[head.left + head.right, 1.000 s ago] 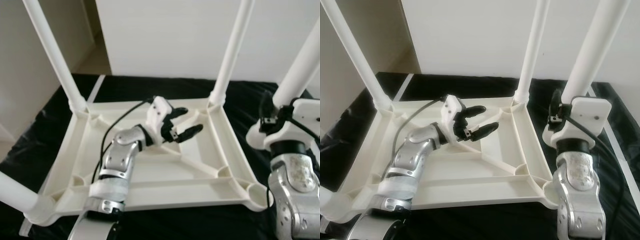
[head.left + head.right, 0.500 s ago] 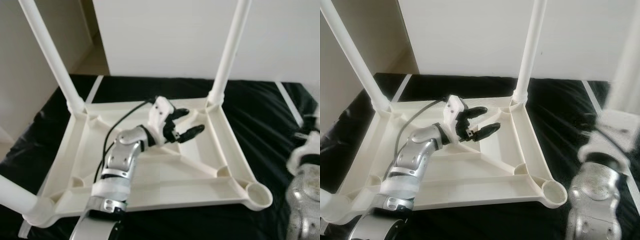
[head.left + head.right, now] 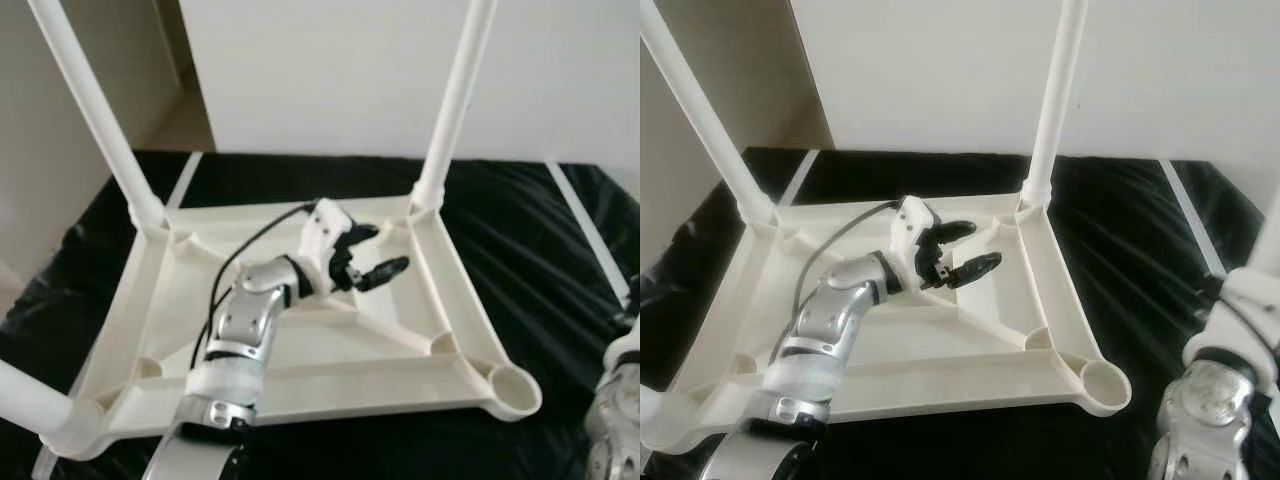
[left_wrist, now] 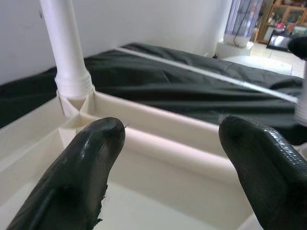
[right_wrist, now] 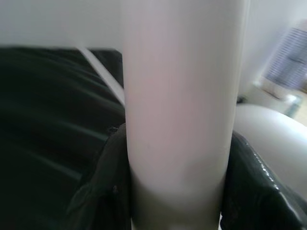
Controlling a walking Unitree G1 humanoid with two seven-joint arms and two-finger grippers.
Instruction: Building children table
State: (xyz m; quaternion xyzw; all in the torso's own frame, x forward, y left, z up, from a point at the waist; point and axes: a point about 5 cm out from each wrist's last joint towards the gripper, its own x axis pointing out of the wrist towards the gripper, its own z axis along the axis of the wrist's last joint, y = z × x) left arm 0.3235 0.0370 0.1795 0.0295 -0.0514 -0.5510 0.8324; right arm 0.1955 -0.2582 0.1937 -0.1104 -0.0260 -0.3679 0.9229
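I have the white children's table (image 3: 300,350) lying upside down on a black cloth (image 3: 540,250), its ribbed underside facing up. I'll place everything against that upturned tabletop.

Three legs stand up from its corners: one at the far left corner (image 3: 95,120), one at the far right corner (image 3: 455,100), and one at the near left corner (image 3: 25,395), which leans out toward my left. The near right corner carries an open round socket (image 3: 513,388) with no leg in it.

My left pincer (image 3: 362,256) hovers over the far middle of the tabletop, just inside the far rim and nearer the far right leg. Its two black fingers (image 4: 81,167) are spread apart and grip nothing; through the left wrist view I see the rim and the base of the far right leg (image 4: 69,52) between and beyond them.

My right arm sits off the tabletop's near right corner, beyond the open socket, over the black cloth. My right pincer (image 5: 175,191) is clenched around a loose white leg (image 5: 180,110): the right wrist view shows the tube upright between the two black fingers (image 5: 103,191), which press against it on either side. In the right eye view that leg (image 3: 1270,240) rises at the frame's edge, well apart from the socket.

A white wall (image 3: 330,70) stands behind the table.
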